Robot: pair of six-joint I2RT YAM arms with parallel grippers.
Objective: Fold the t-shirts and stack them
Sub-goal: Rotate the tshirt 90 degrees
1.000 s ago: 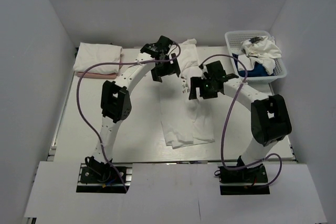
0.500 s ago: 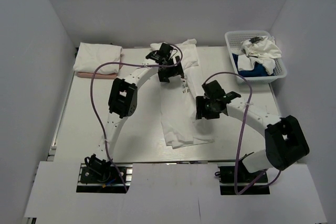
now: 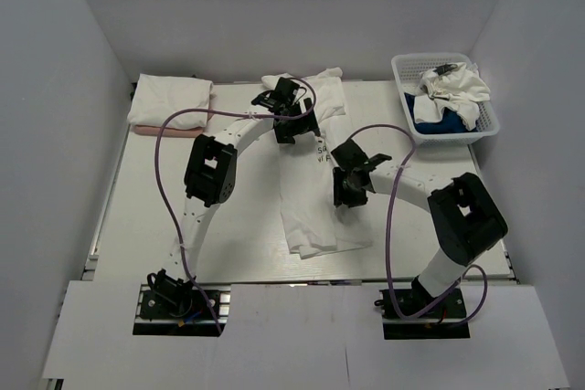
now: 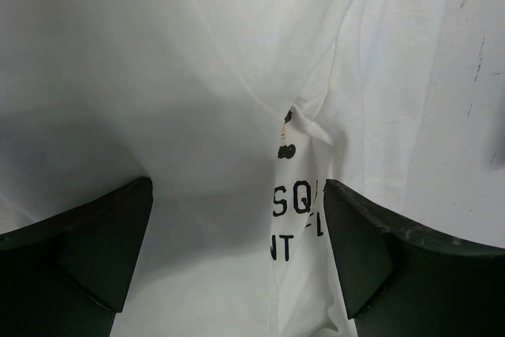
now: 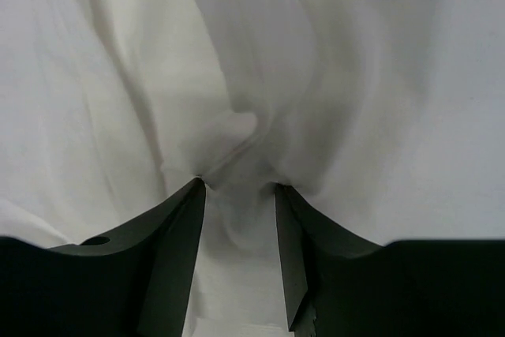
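Across the middle of the worktop point(image 3: 238, 226), in the overhead view, a white printed t-shirt point(image 3: 315, 203) is lying lengthwise, already partly folded. Two folded t-shirts point(image 3: 172, 102) are sitting stacked at the far left corner, and a basket point(image 3: 402, 66) of crumpled cloths is standing at the far right. The left claw point(image 3: 289, 123) is being held over the shirt's chest, the right claw point(image 3: 347, 191) at its right edge, midway down.

Through the left wrist camera, the jaws are being shown wide apart, with dark lettering point(image 4: 296, 203) on slack cloth below them.

Through the right wrist camera, a raised ridge of cloth is lying between fingers standing part-way together. Being light, limp and prone to sagging, the shirt is probably best taken by its hems or shoulder seams.
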